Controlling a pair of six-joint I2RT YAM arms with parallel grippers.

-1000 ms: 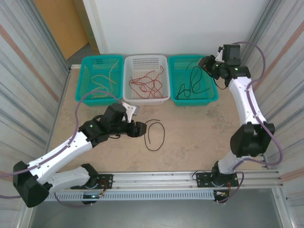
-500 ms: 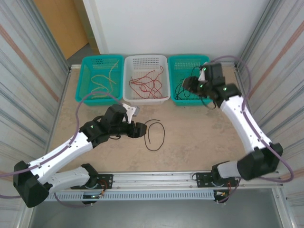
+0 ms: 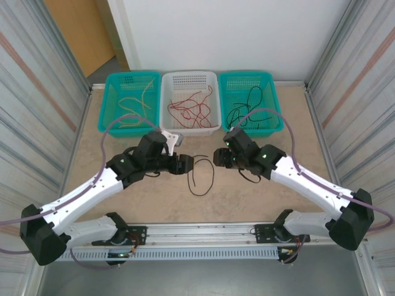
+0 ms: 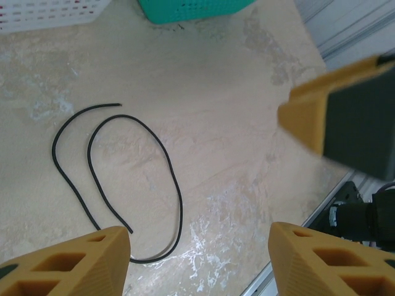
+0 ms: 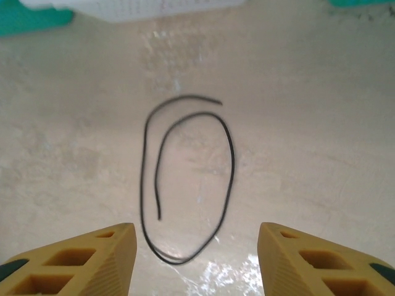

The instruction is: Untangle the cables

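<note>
Looping black cable (image 5: 233,161), between left tool (image 3: 184,165), right tool (image 3: 218,158)

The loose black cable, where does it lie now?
The black cable lies on the table at the centre of the top view, between the left gripper and the right gripper, in front of the white basket.

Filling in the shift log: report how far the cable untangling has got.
Done: tan cables lie in the left teal basket, red cables in the white basket, black cables in the right teal basket. In hand: nothing; the left tool and right tool hang open on either side of one loose black cable on the table. Left: grasp that cable, probably for the right teal basket.
</note>
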